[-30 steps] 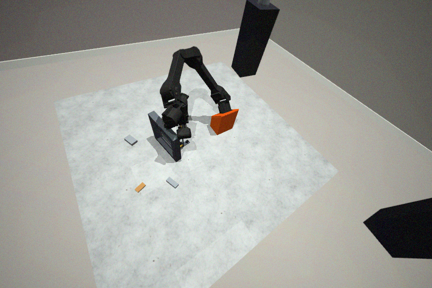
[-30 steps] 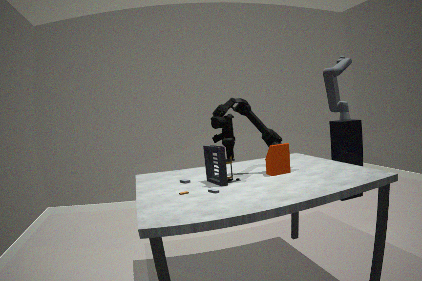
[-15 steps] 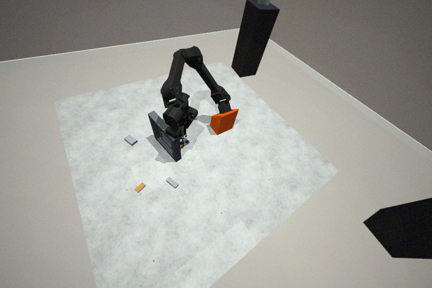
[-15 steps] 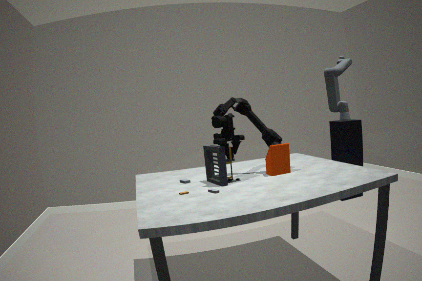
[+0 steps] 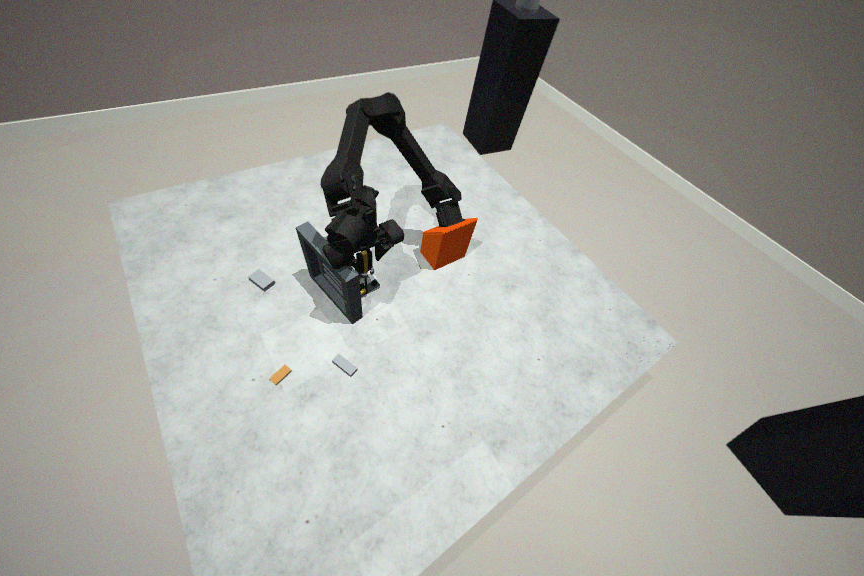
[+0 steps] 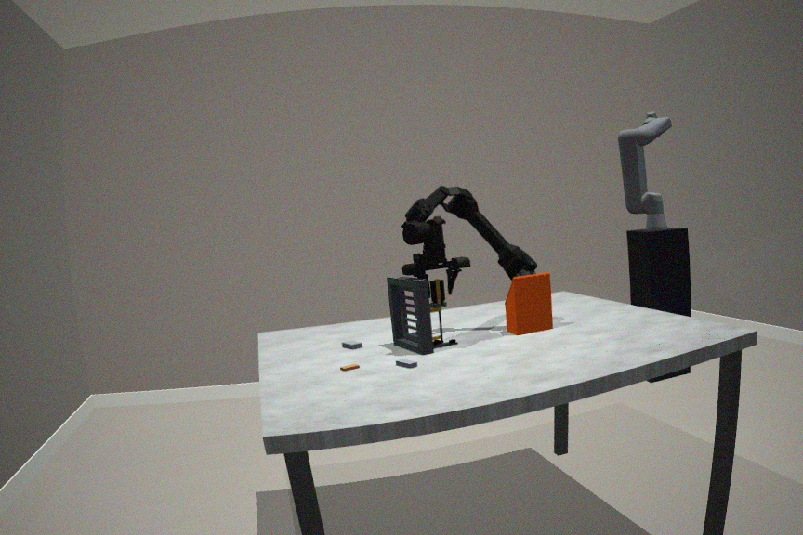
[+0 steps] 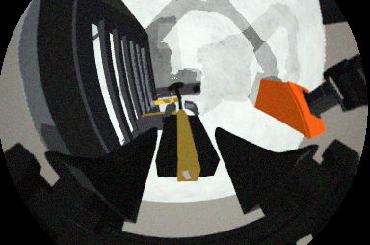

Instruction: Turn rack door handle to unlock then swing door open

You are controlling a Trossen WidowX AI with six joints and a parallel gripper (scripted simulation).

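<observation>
The upright handle, a black block with a yellow strip (image 5: 364, 261) (image 6: 438, 292) (image 7: 188, 152), stands beside the dark grey frame (image 5: 356, 303) (image 6: 424, 324) (image 7: 58, 64). The slatted door (image 7: 108, 59) looks in line with the frame; a small gap cannot be ruled out. A thin rod with yellow brackets runs below the handle. My gripper (image 5: 366, 253) (image 6: 440, 286) (image 7: 187, 132) points down, part open, with one finger on each side of the handle's top. It is not closed on it. In the exterior view the frame hides one fingertip.
The orange block (image 5: 448, 245) (image 6: 530, 304) (image 7: 284, 102) stands by the arm's base. Grey blocks (image 5: 261, 280) (image 5: 344, 365) (image 6: 351, 345) (image 6: 406, 363) and a small orange block (image 5: 280, 374) (image 6: 349, 366) lie on the table beyond the frame.
</observation>
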